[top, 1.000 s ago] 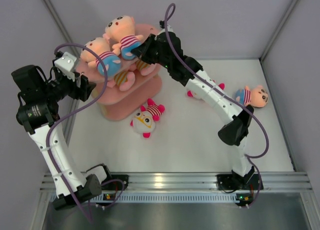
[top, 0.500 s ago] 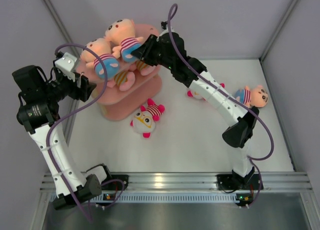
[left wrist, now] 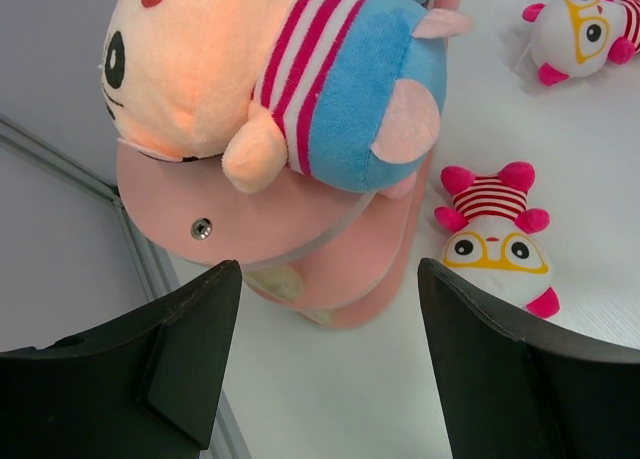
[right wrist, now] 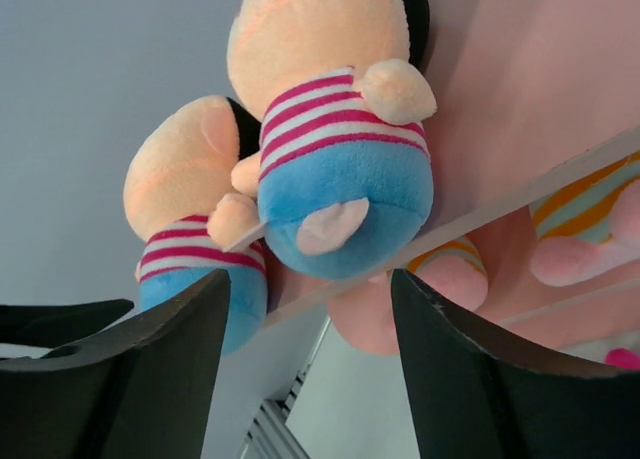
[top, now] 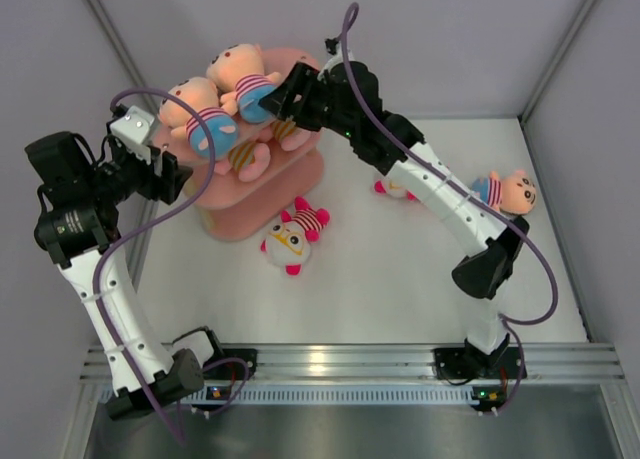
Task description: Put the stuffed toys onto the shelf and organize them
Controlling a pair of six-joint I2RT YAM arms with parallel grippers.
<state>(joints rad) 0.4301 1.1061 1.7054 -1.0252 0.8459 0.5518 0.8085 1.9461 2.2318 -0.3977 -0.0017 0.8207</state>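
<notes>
Right hand (right wrist: 308,289) spread, empty, just beside peach doll (top: 245,74) lying on shelf (top: 300,59) top board, upper left; left hand (left wrist: 328,274) also spread, empty.

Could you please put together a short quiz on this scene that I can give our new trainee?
1. How many peach plush dolls in striped tops lie on the top board of the pink three-tier shelf?
2. True or false: the right gripper is clamped shut on a doll.
3. Where does the pink plush doll with yellow stripes lie? A) on the shelf's top board B) beneath the top board, on a lower tier C) off the shelf altogether
Key: 1) two 2) false, its jaws stand open 3) B
</notes>
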